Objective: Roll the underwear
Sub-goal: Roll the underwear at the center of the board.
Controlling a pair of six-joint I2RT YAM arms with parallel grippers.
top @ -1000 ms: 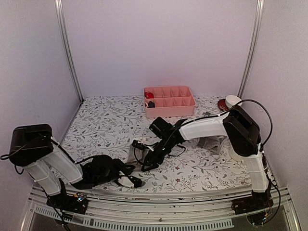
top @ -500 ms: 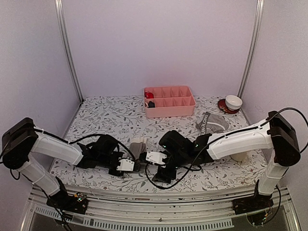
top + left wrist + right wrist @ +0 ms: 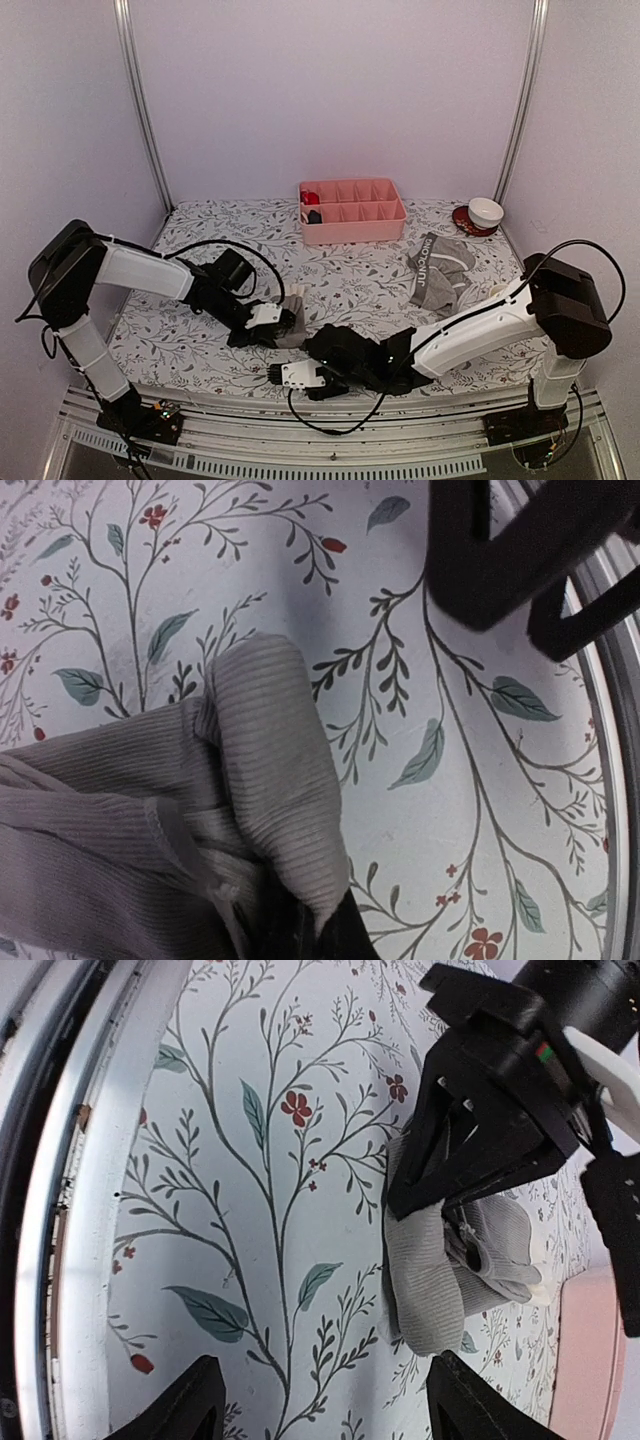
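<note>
The underwear is two grey garments. The plain grey ribbed briefs [image 3: 296, 312] lie bunched at mid-table. My left gripper [image 3: 283, 326] is shut on their near fold, and the left wrist view shows the cloth [image 3: 200, 780] pinched at my dark fingertips [image 3: 345, 935]. My right gripper [image 3: 287, 374] hovers low near the front edge, open and empty. In its own view the briefs [image 3: 435, 1280] lie just past my right gripper [image 3: 322, 1410], under the left gripper's black body [image 3: 480, 1110]. The boxer-briefs [image 3: 441, 270] with a dark lettered waistband lie flat at the right.
A pink divided tray [image 3: 388, 226] stands at the back centre, with small items in its left cells. A white bowl [image 3: 486, 211] on a red saucer sits in the back right corner. The metal front rail [image 3: 40, 1210] runs close beside the right gripper.
The left arm turned at mid-table and kept hold of the briefs. The right gripper opened, left the cloth and drew back to the front edge, uncovering the boxer-briefs.
</note>
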